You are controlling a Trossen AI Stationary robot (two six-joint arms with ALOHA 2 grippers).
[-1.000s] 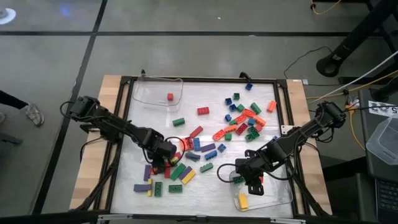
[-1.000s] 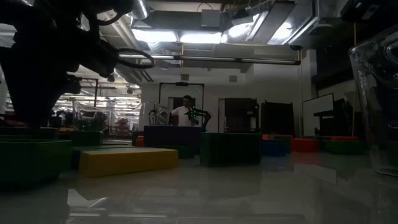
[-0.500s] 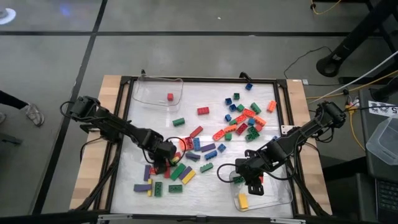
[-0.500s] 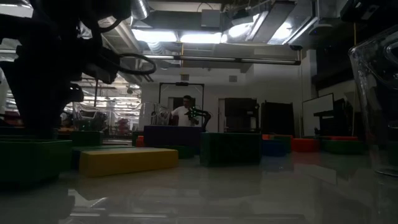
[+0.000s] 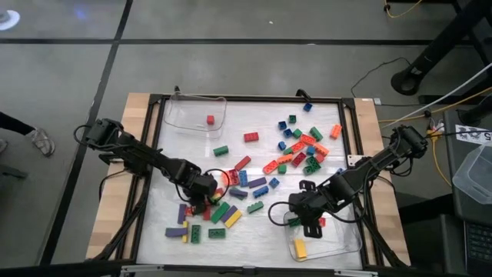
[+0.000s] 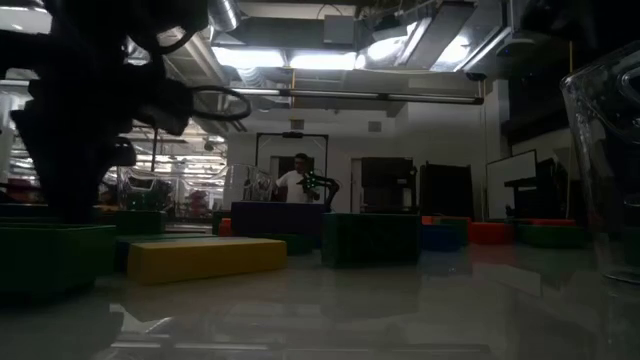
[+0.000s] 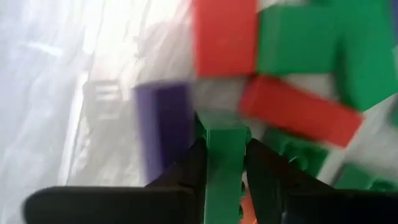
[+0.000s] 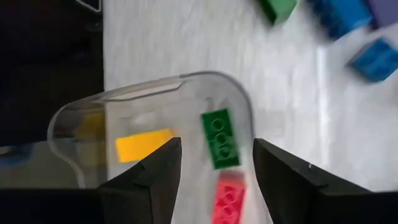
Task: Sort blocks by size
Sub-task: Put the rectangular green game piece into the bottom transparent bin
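Observation:
Blocks in red, orange, green, blue, yellow and purple lie on the white table, one scatter at the far right and one pile at the near left. My left gripper is down in that pile, shut on a green block. My right gripper hangs open above the near-right clear tray, touching nothing. In that tray lie a yellow block, a green block and a red block. The far-left clear tray holds one red block. My left gripper pinches the green block by its two opposite sides between its two fingers, coming steeply from above. The block's end sticks out past the fingertips, close to a purple block and a red one. Whether it still rests on the table cannot be seen.
A black frame rims the table. Around the left gripper the blocks lie close together, a purple one and red ones right beside the held block. The low view shows a yellow block and the tray's clear wall.
My left gripper has tipped a little steeper down into the near-left pile. My right gripper has turned slightly about its wrist above the near-right tray. The blocks on the table lie as before.

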